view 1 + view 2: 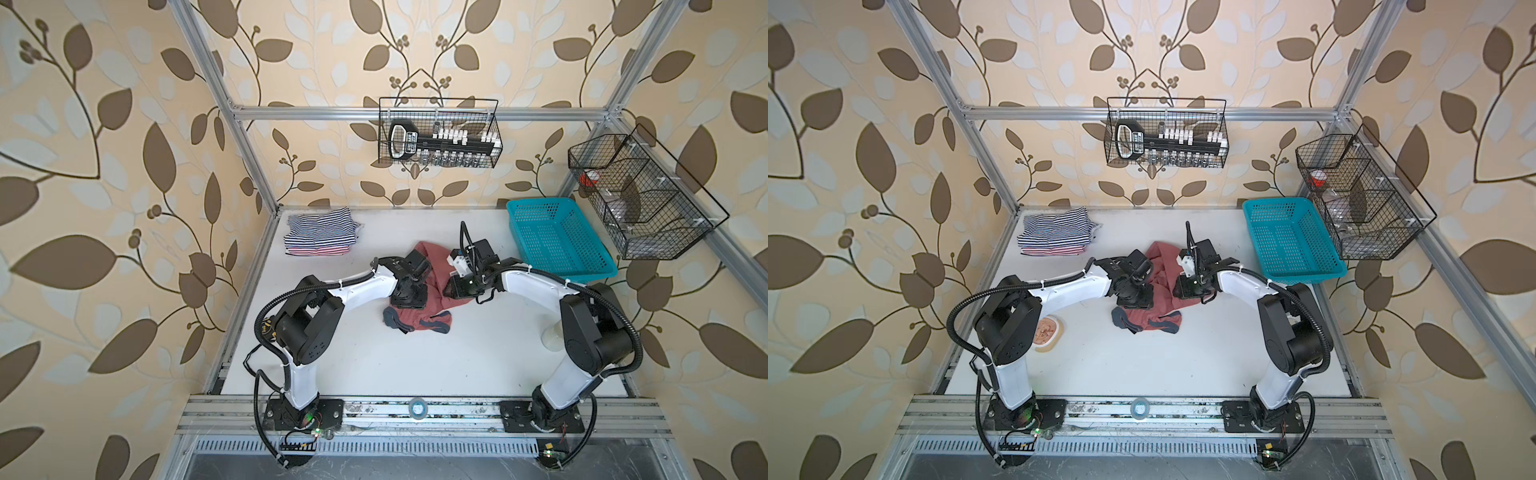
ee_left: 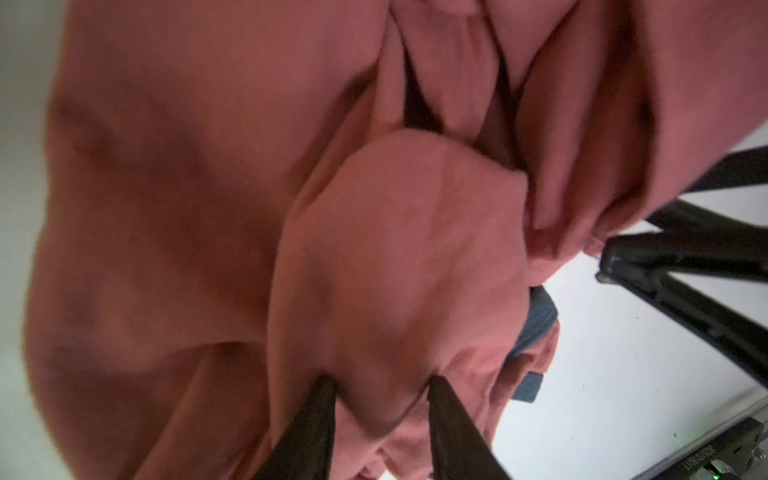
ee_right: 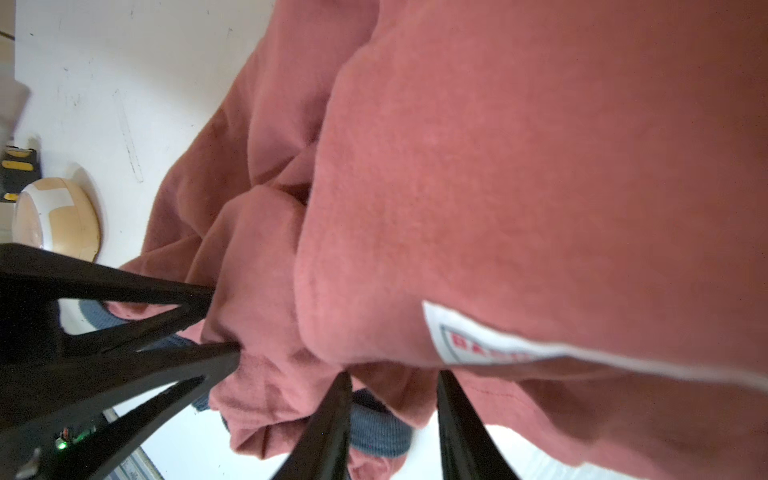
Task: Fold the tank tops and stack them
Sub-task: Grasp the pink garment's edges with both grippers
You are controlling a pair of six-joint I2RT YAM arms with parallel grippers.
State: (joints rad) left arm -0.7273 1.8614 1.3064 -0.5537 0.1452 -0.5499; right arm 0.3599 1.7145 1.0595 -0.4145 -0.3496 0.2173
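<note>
The red top (image 1: 417,318) sits crumpled at the middle of the table (image 1: 415,374), a long bunched ridge running from 12 to 6 o'clock. It is dusty red, soft and matt, thrown into deep rounded folds. Grey-blue ribbed trim (image 1: 392,320) curls out at its 6 o'clock end, lying on the table. In the right wrist view a white-edged badge print (image 3: 478,336) with red letters shows on one fold, too cut off to read

The left gripper (image 2: 380,380) is at the top's 9 o'clock side. Its fingers (image 2: 316,428) are partly closed and stand apart around a bulge of the red cloth, not yet closed on it. The right gripper (image 3: 390,376) stands at the 3 o'clock side, jaws partly apart, with red cloth and trim between them; whether they clamp it I cannot tell

The navy top (image 1: 322,228), navy-white striped, lies folded on the red-white top (image 1: 316,250), of which only a striped edge shows. The two make a neat stack at the table's 11 o'clock corner, well apart from the red top
</note>
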